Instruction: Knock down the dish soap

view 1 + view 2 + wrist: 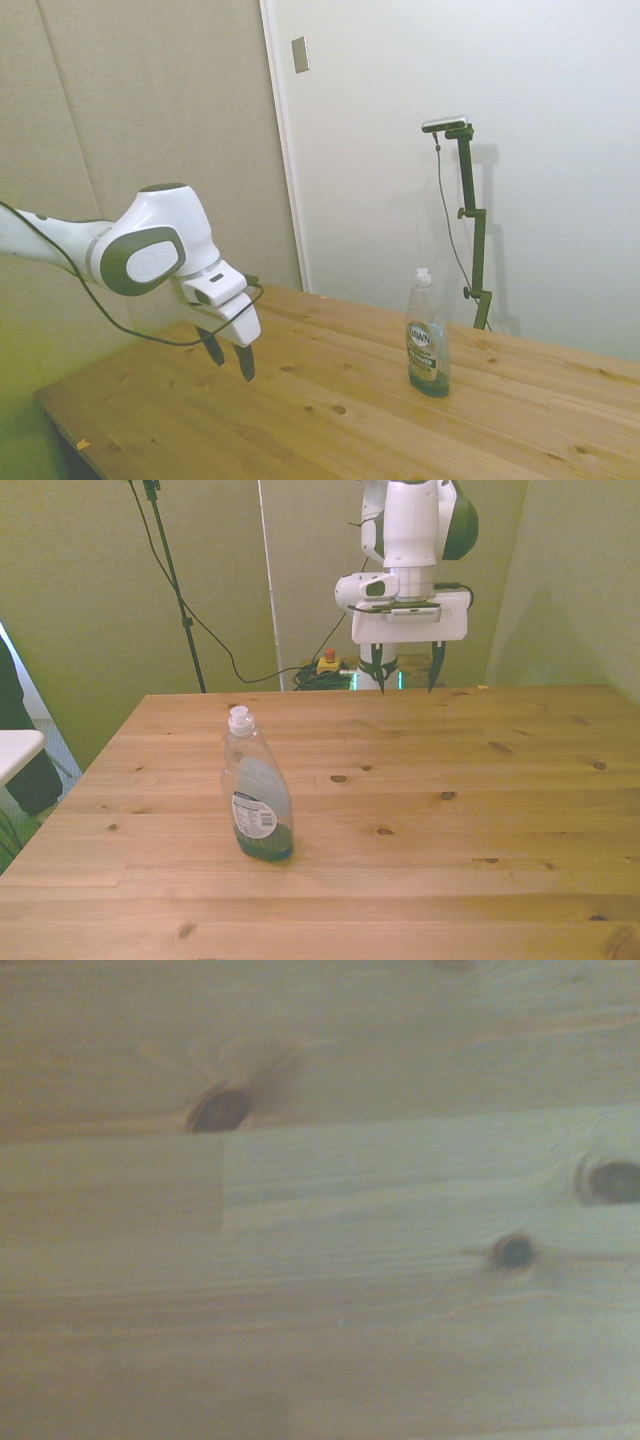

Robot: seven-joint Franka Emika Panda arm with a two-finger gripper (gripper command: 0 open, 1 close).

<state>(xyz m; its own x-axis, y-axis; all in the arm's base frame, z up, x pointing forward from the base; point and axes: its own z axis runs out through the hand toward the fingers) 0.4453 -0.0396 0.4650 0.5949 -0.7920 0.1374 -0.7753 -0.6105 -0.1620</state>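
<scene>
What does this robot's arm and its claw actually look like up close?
The arm is glossy white with rounded, bulbous joints and a grey oval panel set into the side of one. A thin black cable loops along it down to the wrist. The claw is a flat white block carrying two slim dark fingers that taper to points.

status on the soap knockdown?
Done: nothing; the dish soap stands upright on the table, untouched. In hand: the gripper hangs open above the table's far edge, well clear of the bottle. Left: close the gap and tip it over.
</scene>
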